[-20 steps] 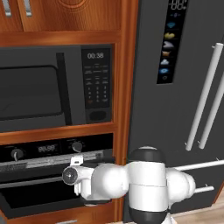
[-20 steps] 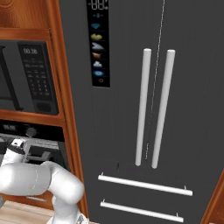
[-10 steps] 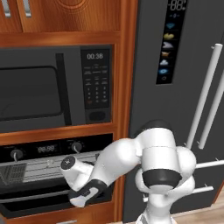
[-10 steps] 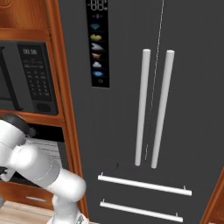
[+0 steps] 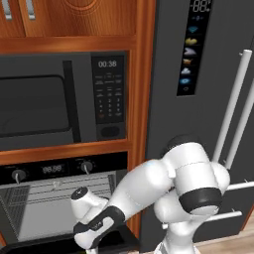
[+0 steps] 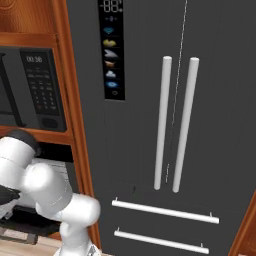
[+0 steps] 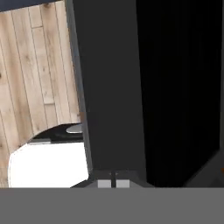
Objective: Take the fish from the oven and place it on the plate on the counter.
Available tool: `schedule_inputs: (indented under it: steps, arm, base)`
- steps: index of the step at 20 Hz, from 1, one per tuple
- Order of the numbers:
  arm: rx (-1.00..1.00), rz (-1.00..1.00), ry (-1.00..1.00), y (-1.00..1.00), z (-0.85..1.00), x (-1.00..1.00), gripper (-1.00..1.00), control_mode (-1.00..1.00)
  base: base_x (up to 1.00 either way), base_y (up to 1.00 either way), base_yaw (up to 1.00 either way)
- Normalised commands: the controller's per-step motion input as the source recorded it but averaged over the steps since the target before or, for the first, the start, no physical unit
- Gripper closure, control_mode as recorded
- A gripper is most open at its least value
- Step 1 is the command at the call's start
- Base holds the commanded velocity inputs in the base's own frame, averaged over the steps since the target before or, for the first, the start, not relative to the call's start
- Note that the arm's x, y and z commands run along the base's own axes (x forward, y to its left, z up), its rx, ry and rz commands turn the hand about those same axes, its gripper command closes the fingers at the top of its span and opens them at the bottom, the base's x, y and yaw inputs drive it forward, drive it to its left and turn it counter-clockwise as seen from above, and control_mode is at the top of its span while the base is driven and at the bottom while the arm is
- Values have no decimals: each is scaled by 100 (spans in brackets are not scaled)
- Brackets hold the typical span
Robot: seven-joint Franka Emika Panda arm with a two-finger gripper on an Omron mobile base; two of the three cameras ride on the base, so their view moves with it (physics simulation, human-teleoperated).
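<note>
Left base view: the black built-in wall oven (image 5: 54, 198) with two round knobs stands open beneath the black keypad microwave (image 5: 64, 101), its grey wire racks (image 5: 54, 191) bared; the white arm bends down across the lowered dark oven door (image 5: 59, 243), its wrist low at the door's edge; no fish can be made out on the racks from here.

Right base view: the arm's white elbow hangs before the oven's right edge (image 6: 70, 172), beside the tall dark-grey refrigerator (image 6: 165, 125) with white bar handles.

Hand view: the gripper (image 7: 113, 183) looks along the dark door slab toward pale wooden floor planks (image 7: 39, 74); its tips sit pressed together, holding nothing.

Judgement: the door-opening step looks finished; next the hand must lift, spread its tips, and reach into the cavity to find the fish.
</note>
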Motion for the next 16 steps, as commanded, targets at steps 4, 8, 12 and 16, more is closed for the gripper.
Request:
schedule_inputs:
  steps: [4,8,12,16]
  arm:
    - [3,-18,-13,0,10,-100,100,-100]
    - [9,-25,-11,-1,87,-98,100,-100]
    - [10,-18,-4,-18,100,-77,100,-100]
    - [6,-24,-5,-33,68,-3,100,-100]
  base:
    - [0,0,0]
    - [0,0,0]
    - [0,0,0]
    - [0,0,0]
